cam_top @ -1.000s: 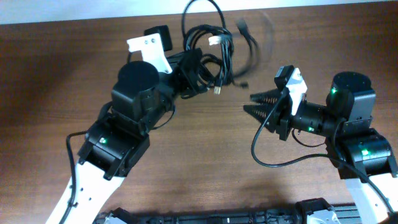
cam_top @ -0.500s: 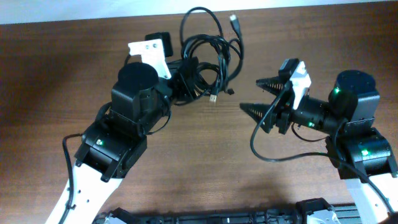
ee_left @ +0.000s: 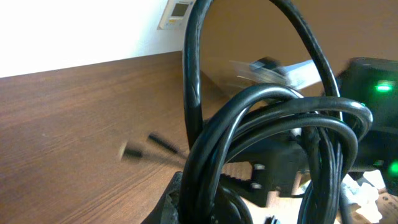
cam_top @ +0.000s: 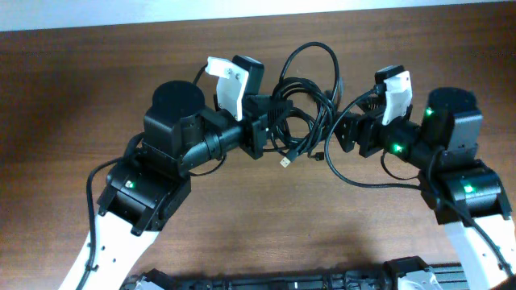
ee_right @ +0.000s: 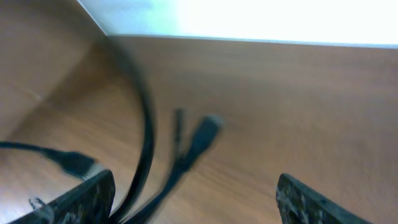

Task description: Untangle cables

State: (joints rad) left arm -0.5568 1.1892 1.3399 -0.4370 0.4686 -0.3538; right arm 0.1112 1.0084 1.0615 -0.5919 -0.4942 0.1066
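The cables are a tangle of thin black cords with loose loops, held above the brown table at the top centre. One metallic plug end hangs below the tangle. My left gripper is shut on the left side of the bundle; in the left wrist view the cords loop thickly out of its jaws. My right gripper is at the bundle's right side. In the right wrist view its jaws are wide open, with blurred cords and a plug running in near the left finger.
The brown wooden table extends to both sides and toward the front. A white wall strip runs along the far edge. Thick black arm wires hang under the right arm. The two grippers are close together, facing each other.
My left gripper has carried the cable bundle to the right, toward the centre. My right gripper has turned and moved toward the far edge, reaching the bundle's right side.
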